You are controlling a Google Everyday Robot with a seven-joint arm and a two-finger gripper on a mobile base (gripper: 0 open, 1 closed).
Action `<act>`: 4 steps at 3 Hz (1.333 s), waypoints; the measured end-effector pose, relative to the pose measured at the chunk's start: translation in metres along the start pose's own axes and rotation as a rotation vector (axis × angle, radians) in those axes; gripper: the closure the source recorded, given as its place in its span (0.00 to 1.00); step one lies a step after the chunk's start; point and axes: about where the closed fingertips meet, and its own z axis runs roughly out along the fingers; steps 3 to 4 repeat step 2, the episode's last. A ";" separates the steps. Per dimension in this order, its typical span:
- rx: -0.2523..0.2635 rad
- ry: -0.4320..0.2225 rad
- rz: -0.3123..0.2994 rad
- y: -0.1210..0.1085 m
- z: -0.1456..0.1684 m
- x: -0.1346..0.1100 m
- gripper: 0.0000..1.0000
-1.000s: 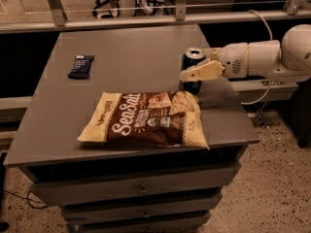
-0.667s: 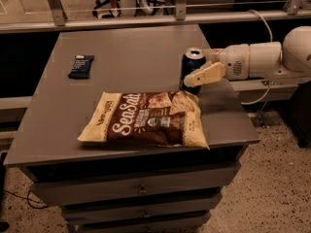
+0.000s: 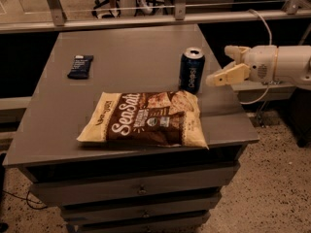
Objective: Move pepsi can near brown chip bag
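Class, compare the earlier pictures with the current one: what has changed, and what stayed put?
The gripper has drawn back toward the picture's right, open and clear of the pepsi can. The can stands upright where it was, just behind the brown chip bag. Bag and snack bar have not moved.

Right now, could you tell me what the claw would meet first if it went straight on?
Most likely the pepsi can: the open claw hangs beside it, apart, pointing toward its side, though depth is unclear.
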 end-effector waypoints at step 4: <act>0.118 -0.027 -0.099 -0.031 -0.051 -0.007 0.00</act>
